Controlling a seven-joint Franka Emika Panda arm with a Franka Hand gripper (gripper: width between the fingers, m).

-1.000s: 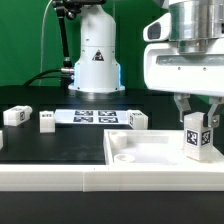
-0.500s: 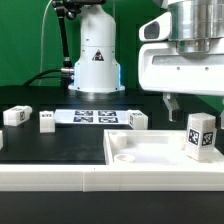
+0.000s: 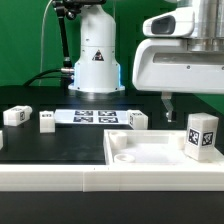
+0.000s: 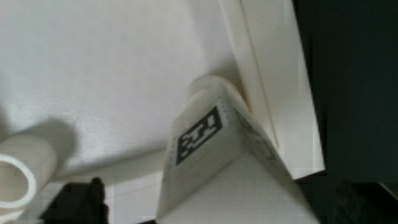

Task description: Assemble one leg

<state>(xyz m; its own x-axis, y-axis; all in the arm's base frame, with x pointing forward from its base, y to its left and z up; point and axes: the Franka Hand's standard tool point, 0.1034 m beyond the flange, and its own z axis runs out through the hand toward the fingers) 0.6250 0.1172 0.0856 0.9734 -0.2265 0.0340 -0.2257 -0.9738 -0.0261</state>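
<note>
The gripper (image 3: 194,102) hangs above the leg (image 3: 201,135), jaws wide with the leg's top between them. The exterior view shows one finger (image 3: 168,104); the other is cut off at that view's right edge. The leg stands upright on the white tabletop (image 3: 150,150), near its right edge. Only the wrist view shows the leg (image 4: 210,140) from above, close beside the tabletop's raised rim, with a round socket (image 4: 18,172) nearby. Only the exterior view shows the marker board (image 3: 95,117) farther back, three more legs (image 3: 46,120) beside it, and the gripper's bulky white body hiding the upper right
</note>
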